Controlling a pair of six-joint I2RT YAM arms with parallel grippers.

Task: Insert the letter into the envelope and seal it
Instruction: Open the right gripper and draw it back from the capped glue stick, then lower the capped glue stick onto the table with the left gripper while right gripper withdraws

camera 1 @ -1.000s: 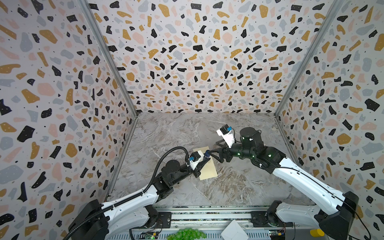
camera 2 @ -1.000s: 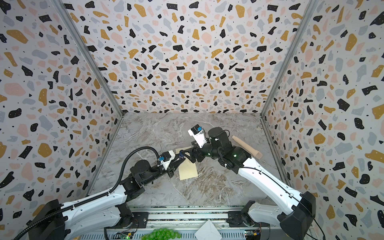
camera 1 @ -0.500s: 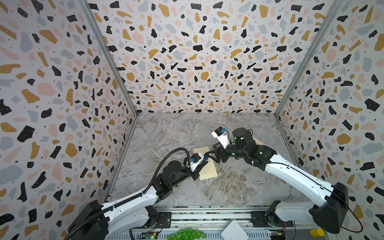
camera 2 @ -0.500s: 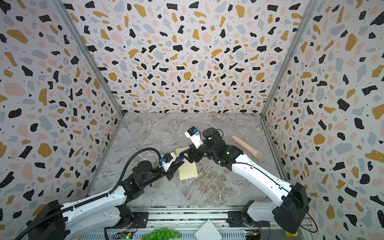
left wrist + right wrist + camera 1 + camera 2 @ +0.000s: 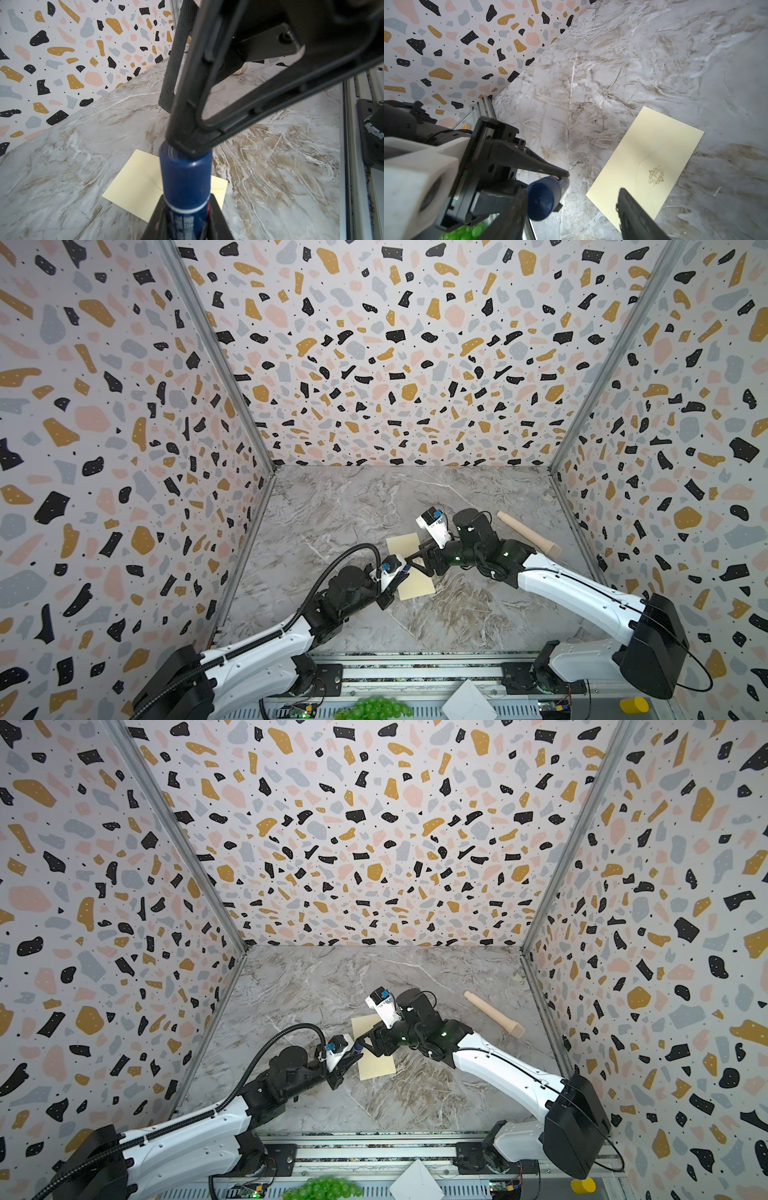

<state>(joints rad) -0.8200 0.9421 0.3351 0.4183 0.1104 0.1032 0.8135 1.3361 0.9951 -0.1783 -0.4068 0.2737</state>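
While your left gripper [image 5: 186, 199] is clamped on the body of the glue stick [image 5: 184, 224], your right gripper [image 5: 573, 191] has its jaws apart with the cap [image 5: 539, 202] between them, close against one finger, and no grip on it yet. The envelope [image 5: 417, 587] lies flat on the table [image 5: 332, 510] below the two grippers, flap side up with the flap folded down. You cannot tell from here whether the flap is stuck. The letter is nowhere in view, so it may be inside already, but that is only a guess.

Expect the cap to be smooth, hard plastic and a snug fit. Take it across its round sides and pull straight along its length, so the glue stick doesn't twist out of the left jaws. The envelope will be light, thin and floppy, and will likely slide on the polished table. Lying flat, it offers no edge to pinch, so pin it with one finger and lift the flap by its point. Go gently with the glue, since damp paper creases and tears easily
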